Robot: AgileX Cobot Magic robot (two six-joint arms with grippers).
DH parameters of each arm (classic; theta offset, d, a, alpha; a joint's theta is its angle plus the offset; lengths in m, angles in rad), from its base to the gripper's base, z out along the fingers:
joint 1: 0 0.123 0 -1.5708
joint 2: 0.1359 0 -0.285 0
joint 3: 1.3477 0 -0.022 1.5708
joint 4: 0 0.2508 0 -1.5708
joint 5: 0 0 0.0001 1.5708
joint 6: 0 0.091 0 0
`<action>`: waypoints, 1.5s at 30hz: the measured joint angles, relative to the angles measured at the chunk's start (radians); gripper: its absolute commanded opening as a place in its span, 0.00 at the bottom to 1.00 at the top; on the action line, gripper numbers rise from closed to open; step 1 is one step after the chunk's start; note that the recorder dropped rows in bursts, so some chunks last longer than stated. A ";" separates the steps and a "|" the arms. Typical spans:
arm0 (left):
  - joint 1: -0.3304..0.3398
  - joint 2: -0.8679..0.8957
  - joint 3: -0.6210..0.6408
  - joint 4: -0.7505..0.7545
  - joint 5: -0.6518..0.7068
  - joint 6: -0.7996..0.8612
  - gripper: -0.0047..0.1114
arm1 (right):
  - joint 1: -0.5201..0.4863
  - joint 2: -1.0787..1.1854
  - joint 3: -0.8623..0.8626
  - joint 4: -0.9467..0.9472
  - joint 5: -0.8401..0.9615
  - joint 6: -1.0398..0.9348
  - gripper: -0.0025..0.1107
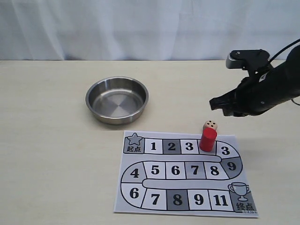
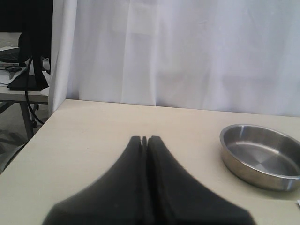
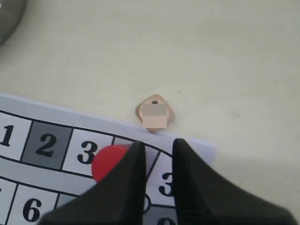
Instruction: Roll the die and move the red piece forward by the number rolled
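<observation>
The red piece (image 1: 208, 139) stands on the game board (image 1: 123, 202), on the top row's square just past the 3. The die (image 1: 211, 125) rests on the table right behind it, at the board's far edge, showing several black dots on top. My right gripper (image 1: 213, 104) hovers above and behind the die, open and empty. In the right wrist view its open gripper (image 3: 158, 143) is over the board (image 3: 47, 145), with the red piece (image 3: 108, 161) beside one finger and the die (image 3: 154, 114) beyond the tips. My left gripper (image 2: 144, 138) is shut and empty.
A steel bowl (image 1: 116, 99) sits empty on the table behind the board's left part; the left wrist view shows the bowl (image 2: 262, 154) off to one side of the shut fingers. A white curtain hangs behind the table.
</observation>
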 measured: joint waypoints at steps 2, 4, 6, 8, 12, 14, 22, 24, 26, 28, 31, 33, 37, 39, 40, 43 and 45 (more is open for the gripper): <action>0.000 0.000 0.000 0.000 0.000 0.000 0.04 | -0.028 -0.001 -0.016 -0.013 0.050 0.000 0.06; 0.000 0.000 0.000 0.000 0.000 0.000 0.04 | -0.053 -0.001 -0.026 -0.042 0.082 0.002 0.06; 0.000 0.000 0.000 0.000 0.000 0.000 0.04 | -0.085 -0.001 -0.036 -0.062 0.113 0.002 0.06; 0.000 0.000 0.000 0.000 0.000 0.000 0.04 | -0.118 -0.001 -0.036 -0.071 0.137 0.002 0.06; 0.000 0.000 0.000 0.000 0.000 0.000 0.04 | -0.186 -0.001 -0.036 -0.078 0.147 0.002 0.06; 0.000 0.000 0.000 0.000 0.000 0.000 0.04 | -0.202 -0.001 -0.036 -0.085 0.148 0.002 0.06; 0.000 0.000 0.000 0.000 0.000 0.000 0.04 | -0.206 -0.010 -0.036 -0.089 0.158 -0.036 0.06; 0.000 0.000 0.000 0.000 0.000 0.000 0.04 | -0.206 -0.031 -0.036 -0.089 0.168 -0.036 0.06; 0.000 0.000 0.000 0.000 0.000 0.000 0.04 | -0.206 -0.065 -0.036 -0.089 0.175 -0.038 0.06; 0.000 0.000 0.000 0.000 0.000 0.000 0.04 | -0.206 -0.118 -0.036 -0.094 0.186 -0.047 0.06; 0.000 0.000 0.000 0.000 0.000 0.000 0.04 | -0.206 -0.218 -0.036 -0.096 0.205 -0.065 0.06; 0.000 0.000 0.000 0.000 0.000 0.000 0.04 | -0.206 -0.292 -0.036 -0.096 0.210 -0.070 0.06; 0.000 0.000 0.000 0.000 0.000 0.000 0.04 | -0.206 -0.470 -0.014 -0.096 0.210 -0.074 0.06; 0.000 0.000 0.000 0.000 0.000 0.000 0.04 | -0.206 -0.560 0.007 -0.090 0.202 -0.074 0.06; 0.000 0.000 0.000 0.000 0.000 0.000 0.04 | -0.206 -0.597 0.015 -0.087 0.200 -0.074 0.06; 0.000 0.000 0.000 0.000 0.000 0.000 0.04 | -0.206 -0.731 0.042 -0.082 0.193 -0.074 0.06; 0.000 0.000 0.000 0.000 0.000 0.000 0.04 | -0.206 -0.829 0.061 -0.079 0.191 -0.074 0.06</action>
